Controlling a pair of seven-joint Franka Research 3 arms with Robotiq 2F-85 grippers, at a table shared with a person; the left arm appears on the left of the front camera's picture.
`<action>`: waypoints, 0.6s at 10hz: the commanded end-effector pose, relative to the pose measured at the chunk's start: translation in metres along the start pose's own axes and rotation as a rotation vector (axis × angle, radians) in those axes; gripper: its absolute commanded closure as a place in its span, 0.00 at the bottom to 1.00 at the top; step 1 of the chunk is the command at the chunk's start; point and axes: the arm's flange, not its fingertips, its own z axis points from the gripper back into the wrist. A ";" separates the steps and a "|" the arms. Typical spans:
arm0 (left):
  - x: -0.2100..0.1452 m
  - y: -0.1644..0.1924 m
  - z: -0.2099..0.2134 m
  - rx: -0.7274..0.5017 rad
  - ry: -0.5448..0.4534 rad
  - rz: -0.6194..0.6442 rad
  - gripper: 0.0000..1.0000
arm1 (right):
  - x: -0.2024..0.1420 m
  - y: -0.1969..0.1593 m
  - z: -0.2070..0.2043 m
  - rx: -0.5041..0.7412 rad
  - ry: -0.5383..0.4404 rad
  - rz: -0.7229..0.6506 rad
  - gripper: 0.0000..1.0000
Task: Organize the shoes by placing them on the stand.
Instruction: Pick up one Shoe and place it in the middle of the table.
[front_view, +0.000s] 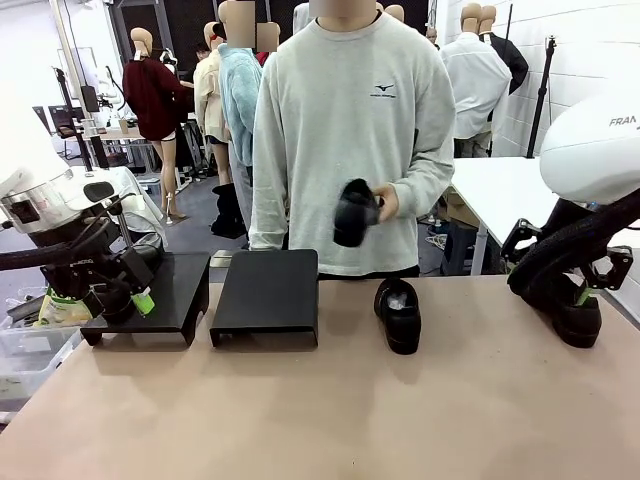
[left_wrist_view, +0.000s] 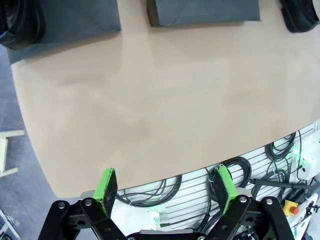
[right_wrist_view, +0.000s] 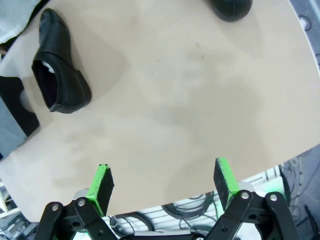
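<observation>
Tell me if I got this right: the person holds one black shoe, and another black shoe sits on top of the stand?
Yes. The person's hand does hold a black shoe, and another black shoe sits on top of the left stand. The front view shows this.

We read the black letters "FRAN" on the white shell of the right arm (front_view: 592, 145) — the word runs off the picture's edge. On the chest of the person's grey sweatshirt (front_view: 340, 170) we see a small dark emblem (front_view: 383, 90) with a line of print beneath, too small to read.
</observation>
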 end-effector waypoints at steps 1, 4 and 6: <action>-0.001 0.001 -0.001 -0.017 0.003 -0.005 0.00 | 0.040 -0.001 0.000 0.010 -0.006 0.057 0.00; -0.001 0.001 -0.001 -0.017 0.003 -0.005 0.00 | 0.133 -0.006 -0.019 -0.028 0.209 0.148 0.00; -0.001 0.001 -0.001 -0.017 0.003 -0.005 0.00 | 0.158 0.001 -0.027 -0.040 0.240 0.112 0.00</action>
